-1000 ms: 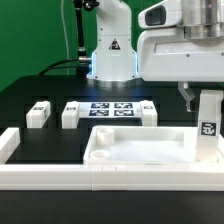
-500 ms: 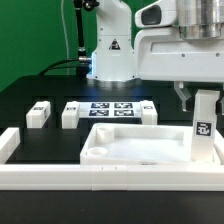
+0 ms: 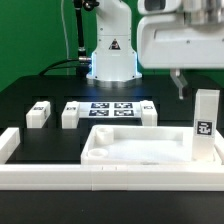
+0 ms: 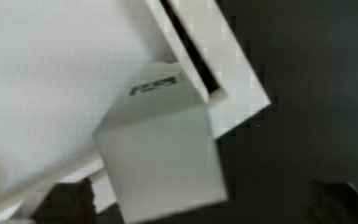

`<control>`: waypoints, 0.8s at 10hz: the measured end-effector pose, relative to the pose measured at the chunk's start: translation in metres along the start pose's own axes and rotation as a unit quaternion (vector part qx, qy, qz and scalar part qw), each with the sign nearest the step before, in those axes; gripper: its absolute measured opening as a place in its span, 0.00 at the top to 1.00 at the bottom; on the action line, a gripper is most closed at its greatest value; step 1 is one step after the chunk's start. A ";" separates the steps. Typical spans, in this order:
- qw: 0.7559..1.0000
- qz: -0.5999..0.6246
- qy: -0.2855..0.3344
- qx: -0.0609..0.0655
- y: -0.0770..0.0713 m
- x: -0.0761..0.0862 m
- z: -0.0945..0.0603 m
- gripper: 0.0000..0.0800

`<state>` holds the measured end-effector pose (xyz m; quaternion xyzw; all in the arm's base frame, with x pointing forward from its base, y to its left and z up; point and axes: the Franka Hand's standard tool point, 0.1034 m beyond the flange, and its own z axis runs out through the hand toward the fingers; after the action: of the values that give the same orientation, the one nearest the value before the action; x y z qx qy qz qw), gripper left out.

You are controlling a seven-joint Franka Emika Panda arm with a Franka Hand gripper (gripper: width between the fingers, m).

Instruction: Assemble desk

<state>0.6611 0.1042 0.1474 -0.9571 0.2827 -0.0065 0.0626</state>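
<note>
The white rimmed tabletop (image 3: 135,150) lies flat near the front of the black table. One leg (image 3: 206,125) stands upright on its corner at the exterior view's right, a tag on its side. My gripper (image 3: 196,86) hangs just above that leg, open and clear of it. One dark finger (image 3: 178,85) shows beside the leg's top. The wrist view looks down on the leg's grey end face (image 4: 158,165) and the tabletop (image 4: 51,80) with its rim. Three more legs (image 3: 38,113) (image 3: 72,113) (image 3: 148,110) lie behind the tabletop.
The marker board (image 3: 110,108) lies between the loose legs. A long low white border wall (image 3: 100,178) runs along the front and turns up at the exterior view's left (image 3: 8,145). The arm's base (image 3: 108,55) stands at the back.
The jaws have opened and let go of the upright leg. The gripper has risen above it, and the leg stays standing on the tabletop corner.
</note>
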 end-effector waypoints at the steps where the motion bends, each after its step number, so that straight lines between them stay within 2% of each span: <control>1: 1.000 -0.008 0.000 0.001 -0.004 -0.003 -0.010 0.20; 3: 1.000 -0.006 -0.002 0.000 -0.001 -0.003 -0.005 0.19; 7: 1.000 -0.009 -0.003 -0.001 -0.001 -0.004 -0.004 0.19; 8: 1.000 -0.028 -0.004 0.001 0.004 -0.004 -0.006 0.19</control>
<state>0.6555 0.1027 0.1528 -0.9647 0.2554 -0.0047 0.0642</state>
